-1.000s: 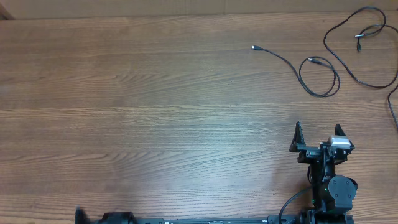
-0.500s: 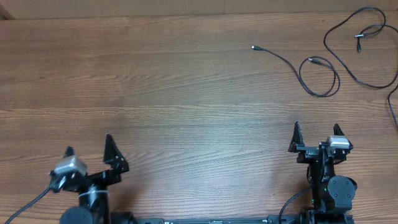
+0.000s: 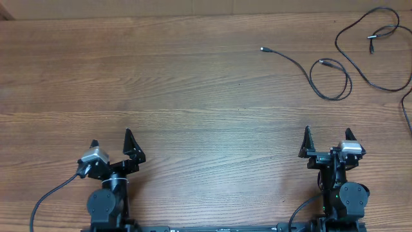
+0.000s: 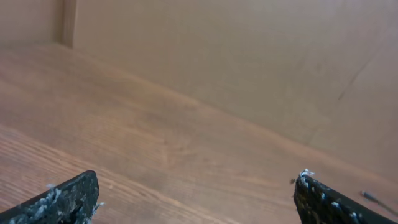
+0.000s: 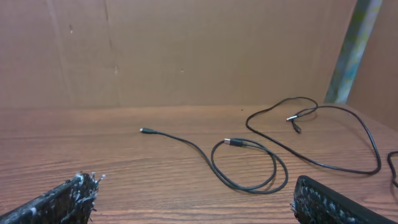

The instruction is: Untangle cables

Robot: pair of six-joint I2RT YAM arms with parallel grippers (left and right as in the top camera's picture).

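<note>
Two thin black cables lie at the table's far right. The short cable (image 3: 331, 82) runs from a plug tip near the middle into a loop. The long cable (image 3: 364, 72) winds beside it toward the right edge. They lie close together, and I cannot tell whether they touch. In the right wrist view the short cable's loop (image 5: 249, 167) is ahead and the long cable (image 5: 323, 134) is behind it. My right gripper (image 3: 328, 132) (image 5: 196, 199) is open and empty, near the front edge, well short of the cables. My left gripper (image 3: 111, 138) (image 4: 196, 199) is open and empty at the front left.
A brown wall stands along the table's far edge (image 5: 186, 50). Another strand of black cable lies at the right edge (image 3: 405, 109). A small dark plug tip (image 4: 370, 196) shows far right in the left wrist view.
The left arm has come down into view at the front left and moved right, with its gripper open. The right arm and the cables have not moved.
</note>
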